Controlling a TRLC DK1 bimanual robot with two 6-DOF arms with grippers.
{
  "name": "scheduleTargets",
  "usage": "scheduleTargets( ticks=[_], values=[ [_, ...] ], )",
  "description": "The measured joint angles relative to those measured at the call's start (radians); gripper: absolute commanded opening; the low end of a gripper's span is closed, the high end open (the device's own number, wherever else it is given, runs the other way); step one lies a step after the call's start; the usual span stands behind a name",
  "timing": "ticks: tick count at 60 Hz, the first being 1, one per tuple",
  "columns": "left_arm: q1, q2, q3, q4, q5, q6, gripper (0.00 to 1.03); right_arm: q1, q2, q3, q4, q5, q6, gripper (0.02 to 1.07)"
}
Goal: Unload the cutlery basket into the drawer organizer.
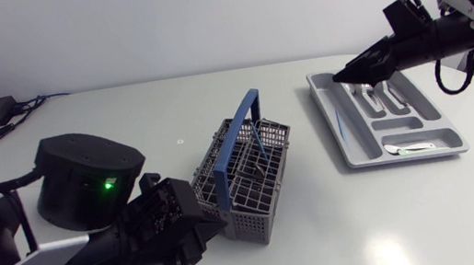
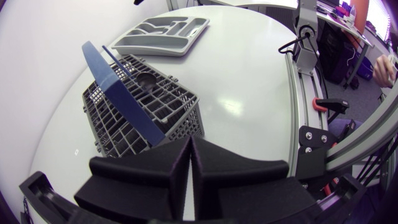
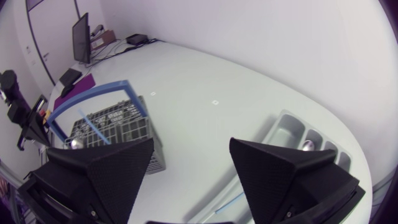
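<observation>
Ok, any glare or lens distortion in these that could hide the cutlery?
Head view: a soft glare patch on the table, clear of the cutlery basket and drawer organizer. Left wrist view: fisheye bends the table edge; a bright reflection lies beside the basket. Right wrist view: same curving; the right gripper, fingers open, hides part of the organizer.

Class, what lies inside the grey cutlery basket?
Inside the cutlery basket, a blue-handled utensil stands leaning and a spoon bowl shows. Its lattice walls hide their lower ends and anything lying deeper.
</observation>
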Motion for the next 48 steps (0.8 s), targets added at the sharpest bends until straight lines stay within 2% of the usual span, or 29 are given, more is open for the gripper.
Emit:
scheduleTargets(
  ticks=[21, 27, 35, 40, 48],
  values=[
    [0.000, 0.000, 0.000, 0.004, 0.000, 0.000, 0.09, 0.168, -0.127, -0.238, 0.000, -0.063, -0.150, 0.91],
    [0.000, -0.002, 0.000, 0.004, 0.000, 0.000, 0.09, 0.233, -0.182, -0.315, 0.008, -0.063, -0.169, 0.72],
    [-0.006, -0.014, 0.000, 0.011, 0.000, 0.000, 0.09, 0.315, -0.246, -0.392, 0.023, -0.062, -0.172, 0.30],
    [-0.020, -0.014, 0.000, 0.024, 0.000, -0.001, 0.08, 0.360, -0.274, -0.418, 0.026, -0.059, -0.171, 0.11],
    [-0.026, -0.014, 0.000, 0.031, 0.000, -0.003, 0.08, 0.434, -0.290, -0.443, 0.069, -0.035, -0.160, 0.09]
  ],
)
